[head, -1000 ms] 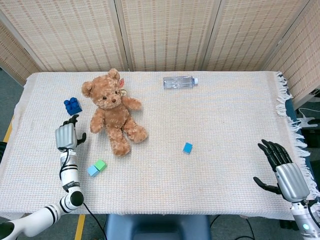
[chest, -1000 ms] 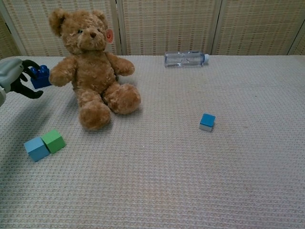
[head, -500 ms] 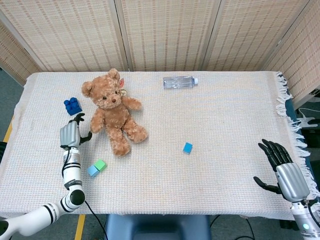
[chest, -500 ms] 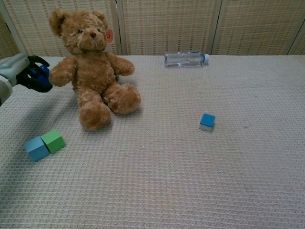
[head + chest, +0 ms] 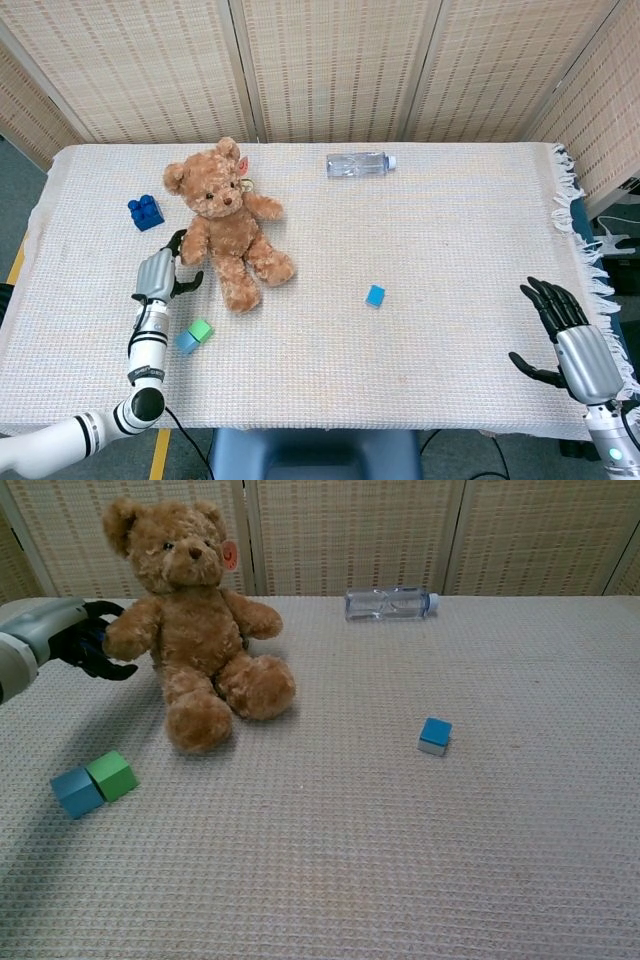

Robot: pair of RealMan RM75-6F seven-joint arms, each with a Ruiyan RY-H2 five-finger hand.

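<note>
From the head view, our left hand (image 5: 160, 273) hovers open and empty just beside the teddy bear (image 5: 226, 221), which sits on the table cloth (image 5: 420, 230); our right hand (image 5: 573, 345) rests open, well apart. From the chest view, we judge this the reach; next, closing fingers on the bear's arm (image 5: 128, 632).

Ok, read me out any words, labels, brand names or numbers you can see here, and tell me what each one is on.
No text here can be read.
Tag on the teddy bear's ear: it bears a mark, too small and blurred to read.
Water bottle: clear, no readable label.
Blocks and cloth: no lettering visible.
</note>
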